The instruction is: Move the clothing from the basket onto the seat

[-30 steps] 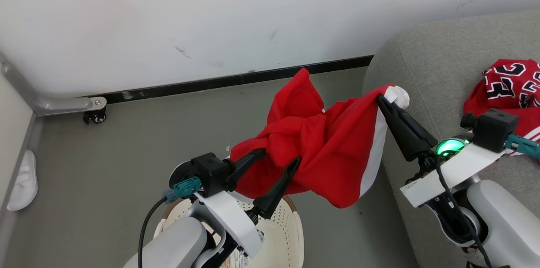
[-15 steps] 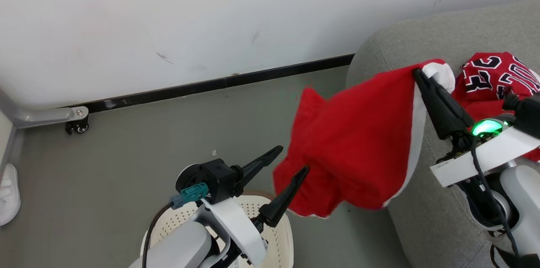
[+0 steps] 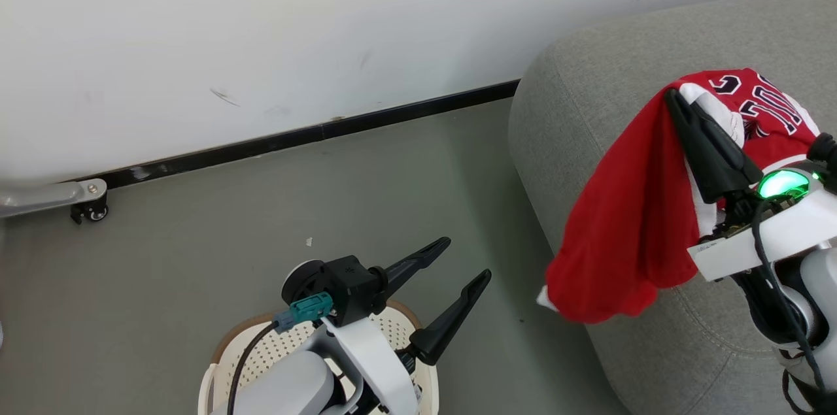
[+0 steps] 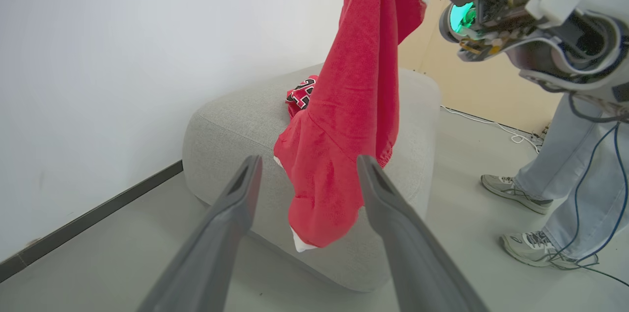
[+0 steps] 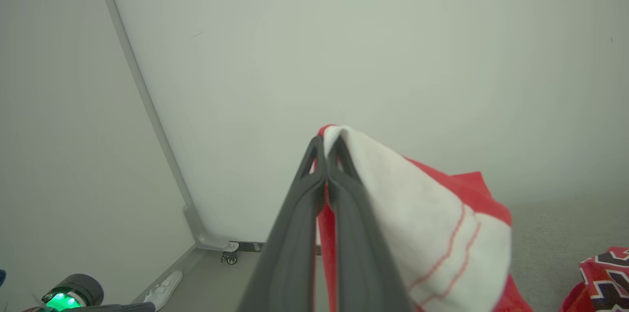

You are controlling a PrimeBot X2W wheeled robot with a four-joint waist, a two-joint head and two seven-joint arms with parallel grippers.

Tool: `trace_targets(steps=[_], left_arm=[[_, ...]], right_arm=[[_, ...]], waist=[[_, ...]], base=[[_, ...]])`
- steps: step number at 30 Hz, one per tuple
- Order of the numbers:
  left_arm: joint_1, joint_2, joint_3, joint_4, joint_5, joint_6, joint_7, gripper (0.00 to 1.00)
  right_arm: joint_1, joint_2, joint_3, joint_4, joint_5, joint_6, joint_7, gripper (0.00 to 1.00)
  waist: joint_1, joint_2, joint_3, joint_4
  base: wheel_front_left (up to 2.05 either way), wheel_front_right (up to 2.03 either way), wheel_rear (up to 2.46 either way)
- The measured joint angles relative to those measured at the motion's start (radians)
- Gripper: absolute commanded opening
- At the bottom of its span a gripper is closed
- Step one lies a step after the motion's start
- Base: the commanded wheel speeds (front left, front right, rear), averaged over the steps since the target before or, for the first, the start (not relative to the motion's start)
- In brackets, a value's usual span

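The right fingers (image 3: 703, 147) are pinched shut on the white-trimmed edge of a red garment (image 3: 621, 238). It hangs at the right of the frame against the grey seat's (image 3: 588, 95) near edge, beside a lettered garment (image 3: 771, 108) lying there. The left fingers (image 3: 451, 320) stand wide apart, empty, above the basket (image 3: 261, 356) at lower centre. This looks like the carry-over step. Next, the cloth needs moving farther over the cushion, then letting go.

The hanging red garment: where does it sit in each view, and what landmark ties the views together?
Head view: right side, the hanging red garment dangles from the shut right pincer, in front of the seat.
Left wrist view: centre, from the top edge to below the middle.
Right wrist view: lower centre-right, pinched in that pincer.
Shared landmark: the lettered garment lying on the seat.
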Motion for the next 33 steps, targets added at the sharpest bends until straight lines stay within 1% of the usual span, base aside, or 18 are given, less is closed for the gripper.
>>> trace_targets(steps=[6, 15, 27, 33], left_arm=[[0.0, 0.002, -0.012, -0.008, 0.0, 0.0, 0.0, 1.0], [0.0, 0.009, -0.014, -0.015, 0.0, -0.001, 0.0, 1.0], [0.0, 0.016, -0.021, -0.017, 0.0, -0.001, 0.0, 1.0], [0.0, 0.018, -0.021, -0.018, -0.001, -0.001, 0.0, 1.0]], right_arm=[[-0.002, -0.031, -0.043, -0.024, -0.013, 0.0, 0.0, 0.0], [-0.002, -0.041, -0.09, -0.037, -0.022, 0.0, 0.0, 0.0], [-0.006, -0.043, -0.099, -0.057, -0.042, 0.0, 0.0, 0.0], [-0.063, -0.077, -0.098, -0.058, -0.063, 0.0, 0.0, 0.0]], waist=[[0.0, 0.0, 0.004, -0.024], [0.0001, 0.0001, 0.015, -0.057], [0.0, 0.0, 0.026, -0.093], [0.0, 0.0, 0.029, -0.107]], base=[[0.0, 0.0, 0.0], [0.0, 0.0, 0.0], [0.0, 0.0, 0.0], [0.0, 0.0, 0.0]])
